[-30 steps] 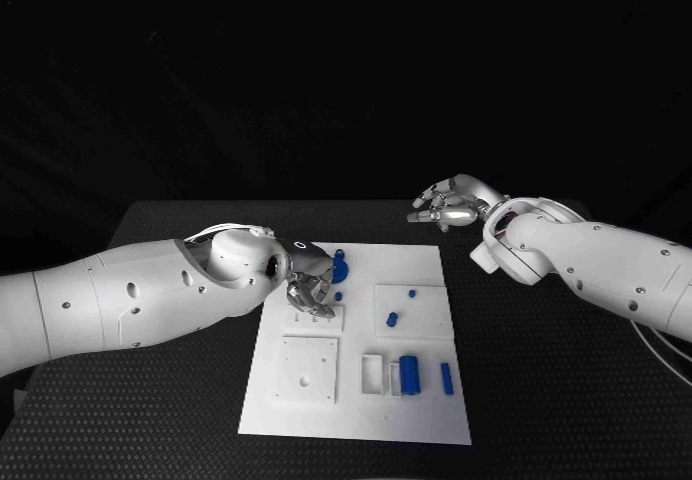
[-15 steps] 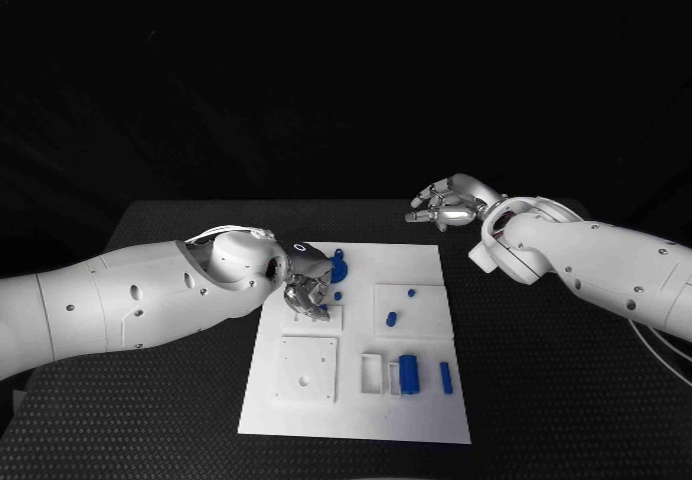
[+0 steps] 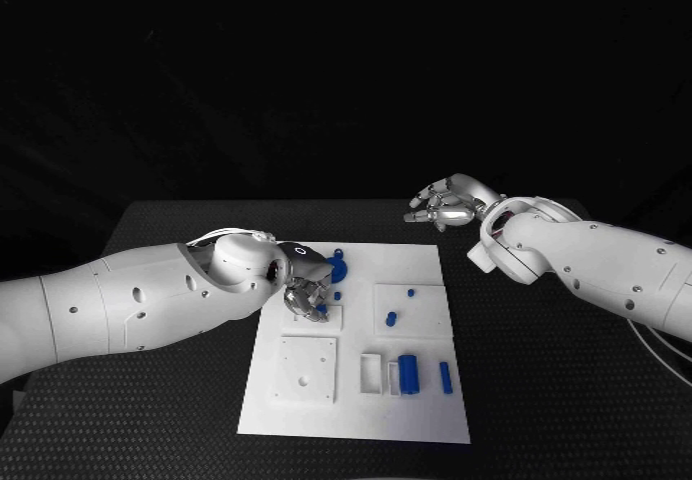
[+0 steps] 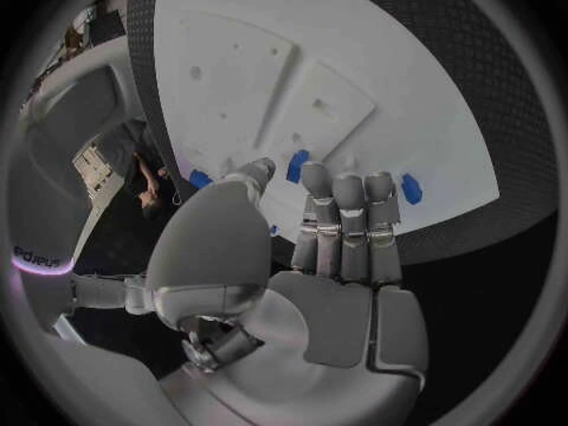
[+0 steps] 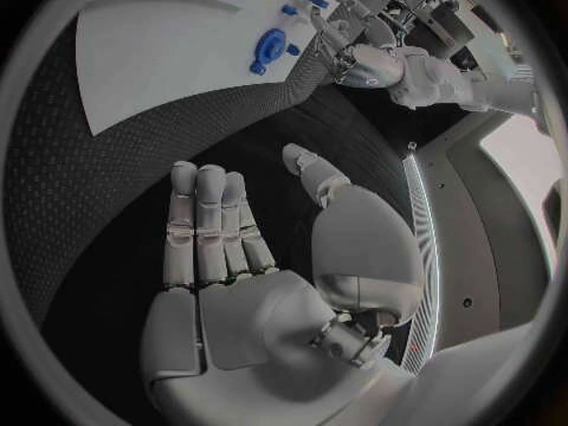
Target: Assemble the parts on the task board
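Observation:
The white task board [image 3: 378,418] lies in the middle of the black table. My left hand [image 3: 306,292] hangs over its far left part, fingers pointing down at a small white block [image 3: 319,317], beside a blue disc [image 3: 338,267] and a small blue peg [image 3: 338,296]. The left wrist view shows that hand [image 4: 326,256] with straight fingers and the thumb apart, a small blue piece between thumb and index finger, above the board [image 4: 391,95] and a blue piece [image 4: 297,159]. My right hand [image 3: 451,203] floats open past the board's far right corner. In its wrist view the right hand's [image 5: 255,284] palm is bare.
More blue parts lie on the board: two pegs [image 3: 391,319] on a raised square at right, a cylinder [image 3: 410,373] in a white holder and a bar [image 3: 446,377] near the front. A white square plate [image 3: 307,368] sits at front left. Black table surrounds the board.
My left hand has dipped slightly toward the small white block. The right hand has stayed where it was.

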